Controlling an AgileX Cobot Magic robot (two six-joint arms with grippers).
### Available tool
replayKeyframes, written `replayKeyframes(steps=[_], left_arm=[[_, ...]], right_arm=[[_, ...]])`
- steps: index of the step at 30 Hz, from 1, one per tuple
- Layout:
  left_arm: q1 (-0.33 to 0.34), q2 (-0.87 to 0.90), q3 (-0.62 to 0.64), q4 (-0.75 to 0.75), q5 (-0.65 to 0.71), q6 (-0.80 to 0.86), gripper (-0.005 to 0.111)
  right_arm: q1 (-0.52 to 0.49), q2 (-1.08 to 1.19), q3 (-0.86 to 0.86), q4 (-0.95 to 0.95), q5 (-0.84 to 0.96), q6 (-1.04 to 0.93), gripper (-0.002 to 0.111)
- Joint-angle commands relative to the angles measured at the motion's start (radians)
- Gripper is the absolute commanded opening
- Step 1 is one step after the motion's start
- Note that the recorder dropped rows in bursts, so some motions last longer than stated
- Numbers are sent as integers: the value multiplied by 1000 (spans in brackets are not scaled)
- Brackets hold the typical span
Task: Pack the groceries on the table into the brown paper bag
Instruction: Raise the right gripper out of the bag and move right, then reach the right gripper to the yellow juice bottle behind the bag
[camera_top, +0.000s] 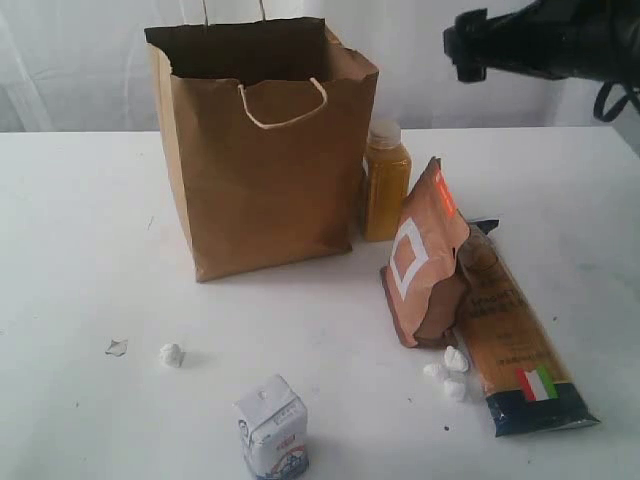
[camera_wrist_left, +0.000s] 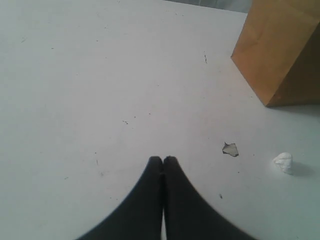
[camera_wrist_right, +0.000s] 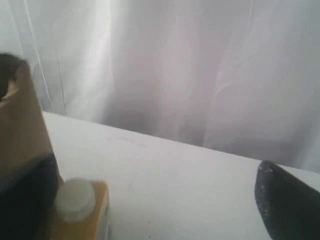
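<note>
Brown paper bag (camera_top: 265, 170) upright, mouth open, upper centre of exterior frame, on bench (camera_top: 80, 250). Groceries all outside it: yellow bottle (camera_top: 385, 180) just beside bag's right wall, pouch (camera_top: 425, 255) against pasta packet (camera_top: 515, 340) centre-right, carton (camera_top: 272, 428) bottom centre. Left pincer (camera_wrist_left: 163, 160) closed, empty, over bare bench. Right pincer (camera_wrist_right: 156, 165) high at upper right, fingers look apart, nothing held. Risks: bag unbraced, likely light, so knock on rim could tip it; lifting bottle may scrape bag; pulling pouch may drag packet.

Bag (camera_top: 262, 200) mouth open (bottle (camera_top: 385, 190) just beside it).
</note>
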Motion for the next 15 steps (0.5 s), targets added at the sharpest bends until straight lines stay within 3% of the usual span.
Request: replayKeyframes(steps=[1,3,5,15], left_arm=[[3,0,5,-11,5,-8,0],[3,0,5,-11,5,-8,0],[3,0,5,-11,5,-8,0],[3,0,5,-22,5,-8,0]], right_arm=[[-136,126,-104,-6,318,166,102],[-153,189,-139,-6,512,185,102],[-153,243,-152,-6,597,150,102],[-153,322,-151,-35,591,100,102]])
